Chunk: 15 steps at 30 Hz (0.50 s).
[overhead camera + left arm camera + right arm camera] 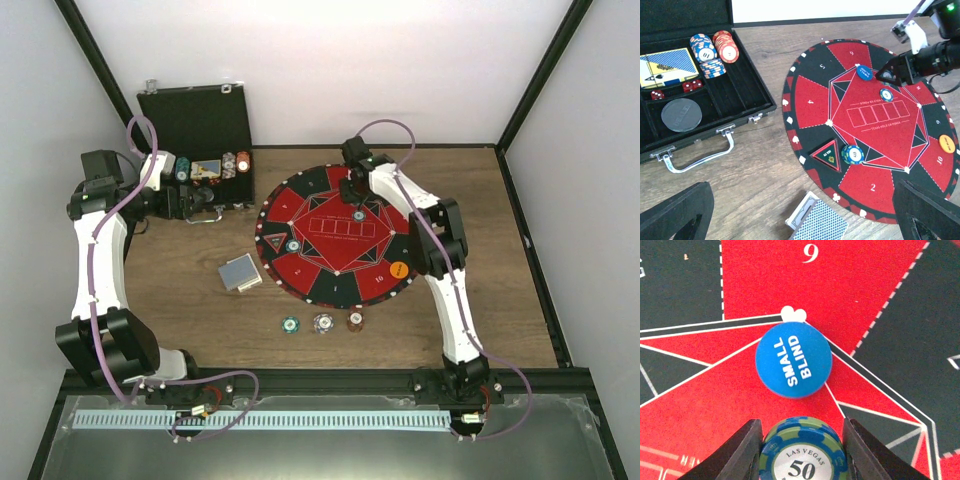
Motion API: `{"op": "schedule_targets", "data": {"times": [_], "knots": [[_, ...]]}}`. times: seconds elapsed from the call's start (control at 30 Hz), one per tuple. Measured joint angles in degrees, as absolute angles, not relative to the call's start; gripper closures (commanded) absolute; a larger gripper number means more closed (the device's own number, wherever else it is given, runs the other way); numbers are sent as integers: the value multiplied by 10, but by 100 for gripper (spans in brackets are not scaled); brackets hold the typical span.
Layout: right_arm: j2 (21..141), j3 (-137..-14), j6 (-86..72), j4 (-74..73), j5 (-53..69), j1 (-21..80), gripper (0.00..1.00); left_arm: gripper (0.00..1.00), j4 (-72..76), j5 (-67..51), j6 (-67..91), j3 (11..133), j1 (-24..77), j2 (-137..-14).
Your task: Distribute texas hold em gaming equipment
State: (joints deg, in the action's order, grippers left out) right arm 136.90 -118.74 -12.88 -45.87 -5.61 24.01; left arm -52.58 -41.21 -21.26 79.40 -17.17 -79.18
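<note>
Wood-grain tabletop (500,300) is being covered at its middle by the round red-and-black mat (300,215), the black case (195,115) lying open at its far left corner. Only in the right wrist view is the striped blue-green chip (802,455) being shown pinched by the half-closed right gripper (802,424), over the mat's red centre, just short of the flat blue disc (793,360). The left gripper (804,184) is being held wide open and empty, its fingers (680,212) and the card deck (820,225) being cut off below.

arms: left arm (100,262) and right arm (452,305), white links with bulky black joints
cables (388,123): purple, looping along each arm
hands: left hand (203,203) and right hand (802,440), matte black, wedge-shaped fingers
</note>
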Motion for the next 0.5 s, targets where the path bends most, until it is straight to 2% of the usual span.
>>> {"op": "schedule_targets", "data": {"times": [0.27, 0.5], "knots": [[1279, -1080, -129, -436, -55, 240, 89, 0, -526, -413, -213, 794, -172, -792], [1271, -1009, -129, -421, -41, 240, 84, 0, -526, -414, -212, 794, -172, -792]]}}
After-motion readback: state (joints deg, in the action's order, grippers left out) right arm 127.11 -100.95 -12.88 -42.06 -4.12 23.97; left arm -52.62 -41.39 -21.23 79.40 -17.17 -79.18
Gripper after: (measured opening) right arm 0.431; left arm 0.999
